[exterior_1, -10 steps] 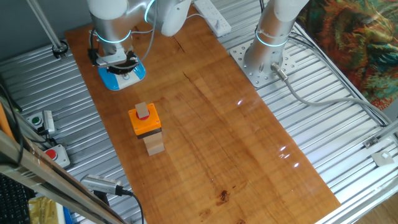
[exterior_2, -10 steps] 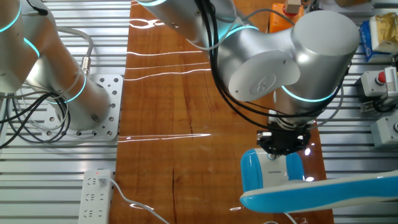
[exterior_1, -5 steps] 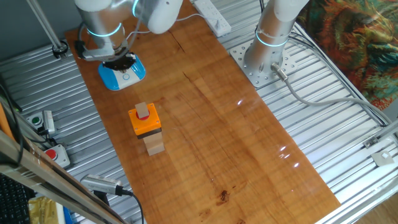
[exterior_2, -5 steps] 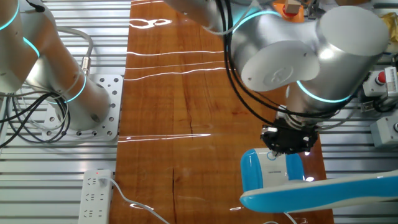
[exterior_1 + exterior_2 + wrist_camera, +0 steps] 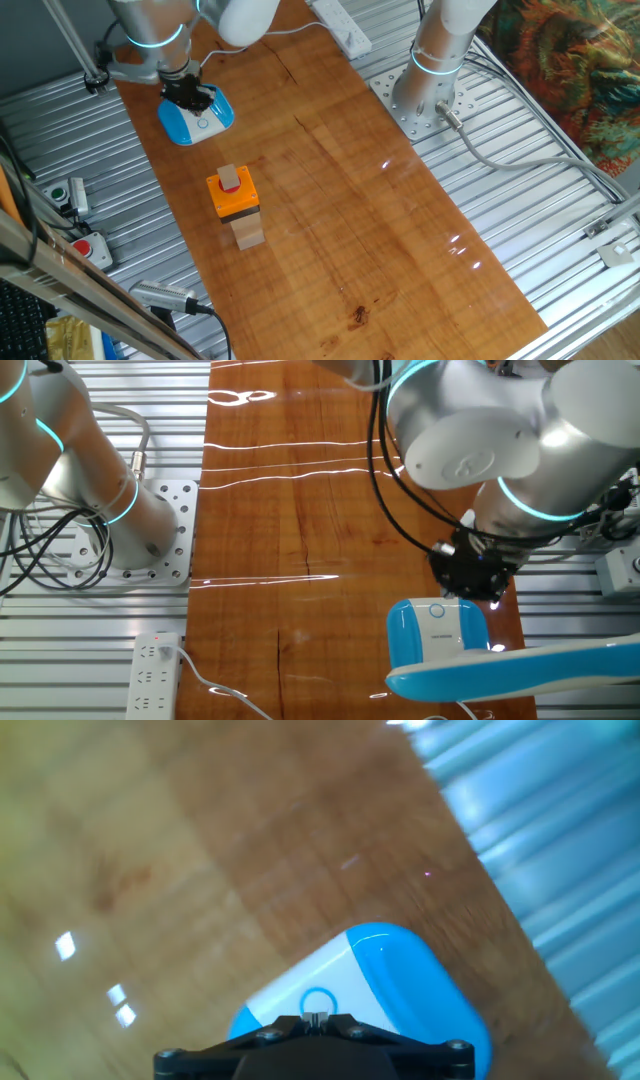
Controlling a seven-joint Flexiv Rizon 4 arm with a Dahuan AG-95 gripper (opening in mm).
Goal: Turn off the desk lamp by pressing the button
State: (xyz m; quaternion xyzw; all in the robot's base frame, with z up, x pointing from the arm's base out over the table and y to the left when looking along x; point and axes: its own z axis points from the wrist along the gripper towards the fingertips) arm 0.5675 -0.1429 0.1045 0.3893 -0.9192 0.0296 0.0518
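The desk lamp's oval base (image 5: 200, 120), white on top with a bright blue rim, stands near the table's far left corner. It also shows in the other fixed view (image 5: 440, 635) and the hand view (image 5: 390, 980). The button (image 5: 318, 1003) is a small ringed circle on the white face, also seen in the other fixed view (image 5: 437, 611). My gripper (image 5: 315, 1017) hangs over the base's edge beside the button, its thin fingertips pressed together with no gap. It appears in the fixed views too (image 5: 190, 97) (image 5: 470, 575). The lamp's blue head (image 5: 500, 665) crosses the foreground.
An orange box with a red cap (image 5: 233, 193) stands on a wooden block (image 5: 247, 233) at mid-table. A power strip (image 5: 340, 25) lies at the far edge. A second arm's base (image 5: 430, 90) stands on the right. A grey box with a red knob (image 5: 88, 248) sits off the table's left side.
My gripper has risen higher above the lamp base, and the arm has swung outward. The button ring, covered before, now shows in the other fixed view.
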